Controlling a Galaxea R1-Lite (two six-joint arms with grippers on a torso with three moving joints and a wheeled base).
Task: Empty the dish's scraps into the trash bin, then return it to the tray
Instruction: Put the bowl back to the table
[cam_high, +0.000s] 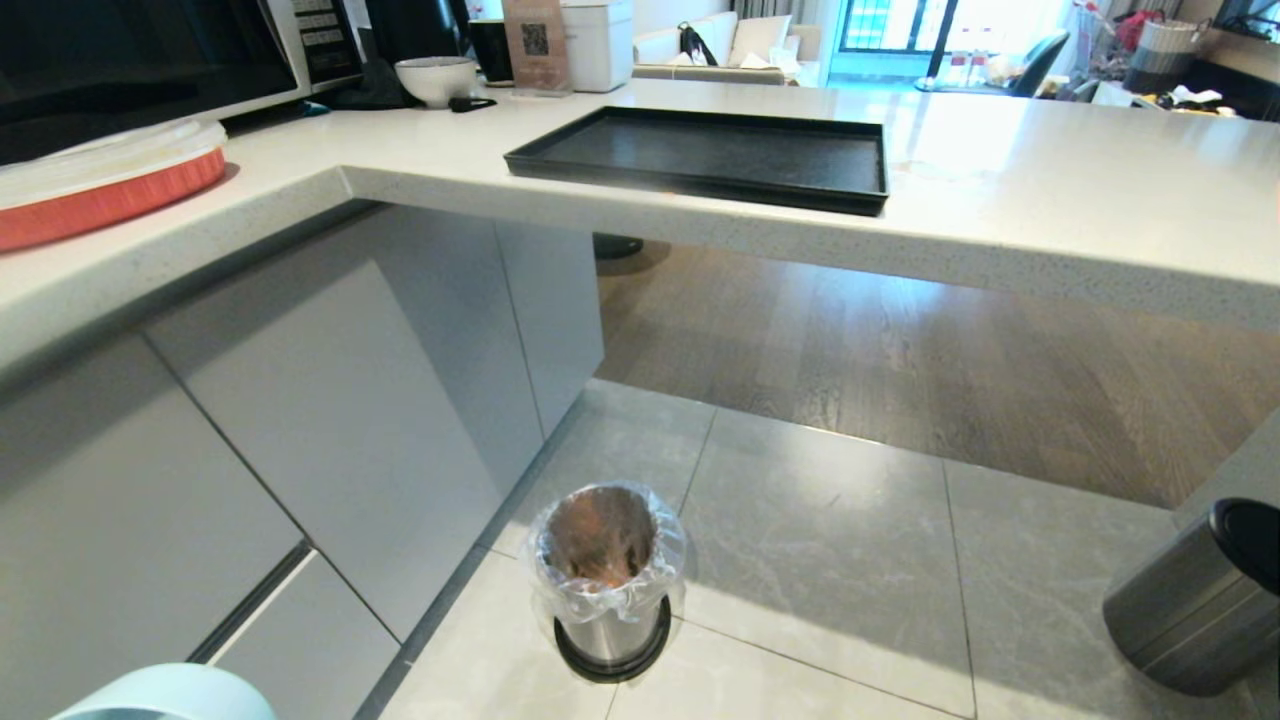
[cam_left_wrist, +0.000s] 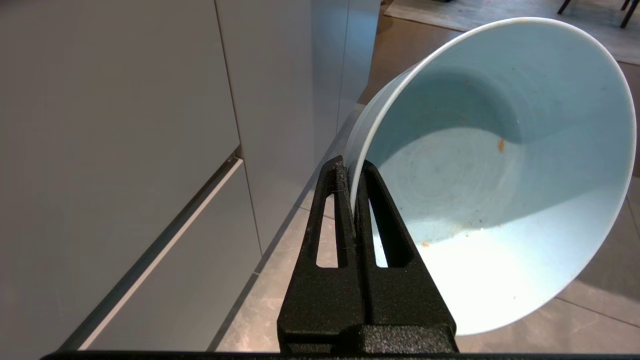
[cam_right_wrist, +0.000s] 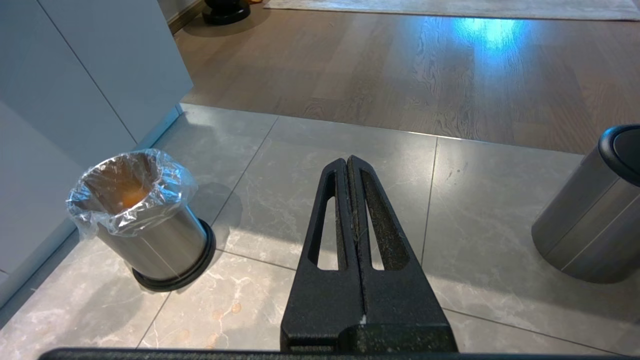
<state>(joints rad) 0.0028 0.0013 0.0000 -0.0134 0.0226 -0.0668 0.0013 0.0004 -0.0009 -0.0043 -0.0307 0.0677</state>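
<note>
My left gripper (cam_left_wrist: 351, 167) is shut on the rim of the pale blue dish (cam_left_wrist: 495, 170), which is tipped on its side low beside the grey cabinets. Only tiny orange crumbs (cam_left_wrist: 500, 145) cling inside it; no slices show there. The dish's edge (cam_high: 170, 698) peeks into the head view at the bottom left. The trash bin (cam_high: 610, 570) with its crinkled clear bag stands on the floor tiles; orange scraps (cam_right_wrist: 127, 197) lie inside it. The black tray (cam_high: 715, 158) sits empty on the counter above. My right gripper (cam_right_wrist: 347, 161) hangs shut and empty over the tiles, right of the trash bin (cam_right_wrist: 142, 220).
A brushed-steel bin with a black top (cam_high: 1200, 605) stands at the right on the floor. Grey cabinet fronts (cam_high: 330, 420) line the left. On the counter sit a red-rimmed covered dish (cam_high: 110, 185), a white bowl (cam_high: 436, 78) and a microwave (cam_high: 150, 60).
</note>
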